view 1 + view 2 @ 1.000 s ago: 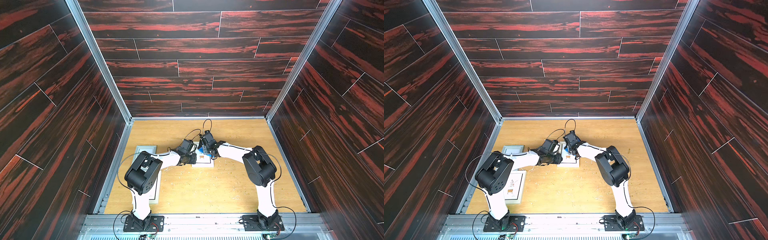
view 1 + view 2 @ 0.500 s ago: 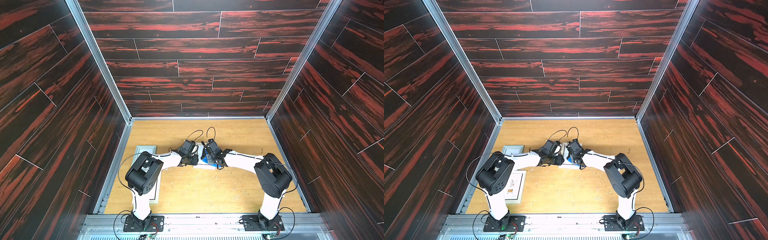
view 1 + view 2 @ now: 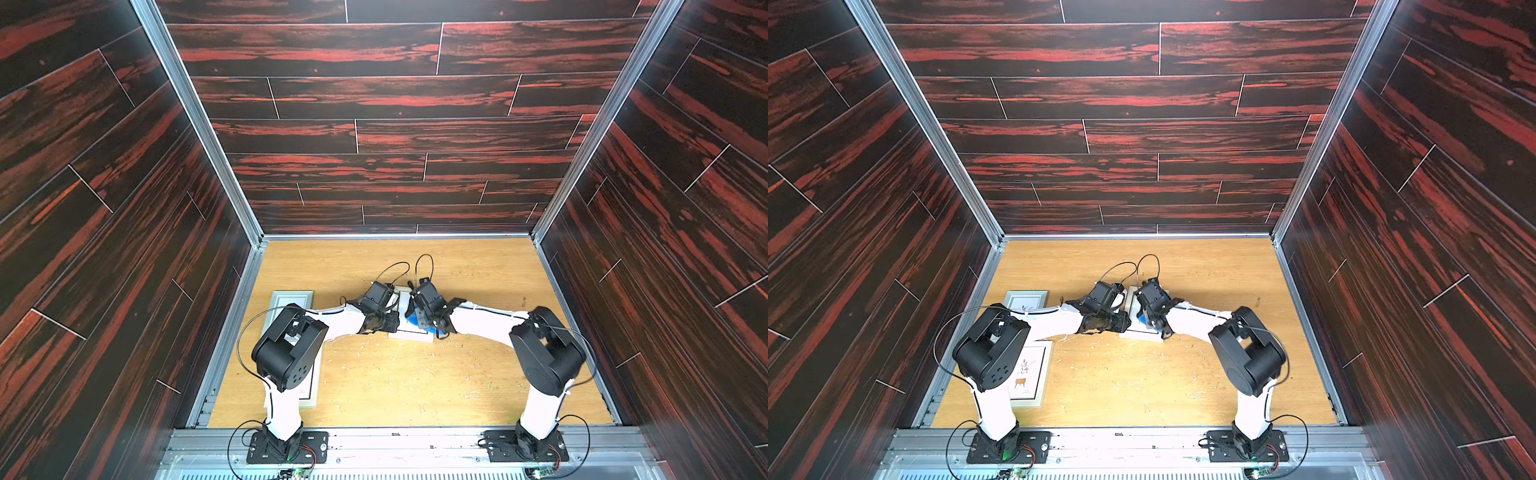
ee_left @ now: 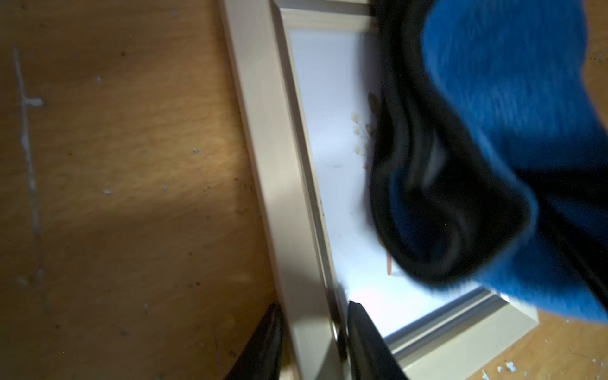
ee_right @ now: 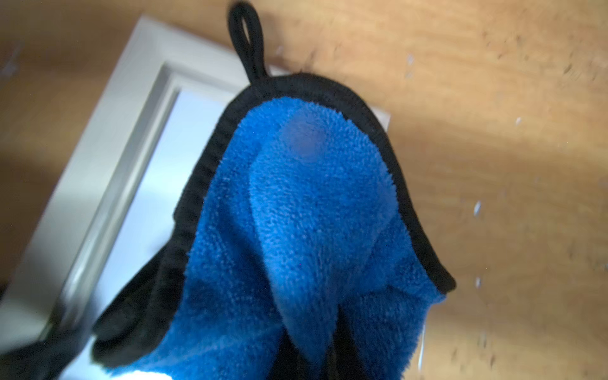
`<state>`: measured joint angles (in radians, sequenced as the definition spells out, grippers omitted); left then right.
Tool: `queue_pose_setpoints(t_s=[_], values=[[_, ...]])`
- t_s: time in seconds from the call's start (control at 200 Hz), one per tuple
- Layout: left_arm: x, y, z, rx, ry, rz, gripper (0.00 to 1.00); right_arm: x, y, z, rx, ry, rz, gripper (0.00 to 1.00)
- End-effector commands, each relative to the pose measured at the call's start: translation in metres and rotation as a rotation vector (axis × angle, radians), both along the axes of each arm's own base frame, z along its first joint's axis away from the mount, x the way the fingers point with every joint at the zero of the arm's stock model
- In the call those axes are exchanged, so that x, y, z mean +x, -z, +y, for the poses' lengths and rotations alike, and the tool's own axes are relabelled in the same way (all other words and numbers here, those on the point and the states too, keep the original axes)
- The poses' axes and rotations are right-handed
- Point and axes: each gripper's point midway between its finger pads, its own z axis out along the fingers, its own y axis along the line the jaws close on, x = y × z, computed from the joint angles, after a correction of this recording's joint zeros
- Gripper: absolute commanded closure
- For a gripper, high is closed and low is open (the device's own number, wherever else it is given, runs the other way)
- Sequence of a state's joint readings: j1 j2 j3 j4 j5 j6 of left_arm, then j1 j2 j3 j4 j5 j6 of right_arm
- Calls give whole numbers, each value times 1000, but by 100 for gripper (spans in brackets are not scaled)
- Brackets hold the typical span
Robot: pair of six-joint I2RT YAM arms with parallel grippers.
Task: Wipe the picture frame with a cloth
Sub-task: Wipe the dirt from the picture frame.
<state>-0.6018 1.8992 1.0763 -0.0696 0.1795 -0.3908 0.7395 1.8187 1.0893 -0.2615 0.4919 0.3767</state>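
Student: Progress at this instant?

Tutor: Wiping was under way and, by judgement, unfinished. The right tool [image 5: 311,358] was closed on a bunched blue microfibre cloth [image 5: 312,214], whose hanging fold lay on the glass of the picture frame [image 4: 273,148], flat at mid-bench between the two arms. The left tool [image 4: 314,306] was clamped across the frame's pale side rail, with one finger outside and one on the glass side. Pale specks [image 4: 357,131] just beside the cloth's black edging were part of the print under the glass, so they did not show whether that strip was wiped. How much of the glass had been covered could not be told.

Student: Edges and room?

Tutor: The cloth's black loop [image 5: 245,39] reached past one rail's outer edge. The raised rails bounded every stroke, and the left tool's inner finger blocked the corner it held. Open bench [image 3: 415,382] lay toward the arm bases and to the right. A grey frame [image 3: 291,300] and a plant-print frame [image 3: 1029,374] lay by the left wall, well apart from the work and partly under the left arm.
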Motion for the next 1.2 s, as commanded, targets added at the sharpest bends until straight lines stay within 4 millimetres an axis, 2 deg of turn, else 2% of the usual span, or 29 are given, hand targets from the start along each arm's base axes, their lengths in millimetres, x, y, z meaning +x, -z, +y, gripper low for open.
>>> queue_pose_setpoints(t_s=[0.0,0.07,0.21,0.301,0.356,0.441,0.531,0.596,0.752,0.857,0.967,1.017,1.092,1.197], values=[[-30,33,9,71,33,131,63,-13,0,1,30,5,22,100],[-31,33,8,70,36,132,63,2,-1,-4,-10,29,-7,100],[-33,32,6,66,39,130,63,47,-6,-4,-26,59,-55,100],[-34,32,7,72,37,126,63,62,-7,-4,-29,72,-63,100],[-34,31,8,72,34,123,63,61,-8,-4,-25,69,-58,100],[-34,31,8,72,33,119,64,48,-6,-2,22,53,-34,100],[-34,30,6,69,35,116,63,34,-2,-10,37,67,-18,100],[-34,31,5,66,41,114,63,32,-1,-15,31,85,-21,100],[-35,33,-2,60,52,117,64,52,-6,-5,46,97,-50,100],[-35,34,-3,57,51,119,64,70,-10,19,99,77,-53,100],[-35,34,-2,57,43,117,64,77,-2,42,146,45,-25,100],[-35,33,-2,57,40,113,64,80,1,45,146,44,-19,100],[-35,33,0,64,35,110,64,82,6,36,102,77,-23,100],[-35,36,3,80,27,110,64,84,7,2,35,156,-38,100]])
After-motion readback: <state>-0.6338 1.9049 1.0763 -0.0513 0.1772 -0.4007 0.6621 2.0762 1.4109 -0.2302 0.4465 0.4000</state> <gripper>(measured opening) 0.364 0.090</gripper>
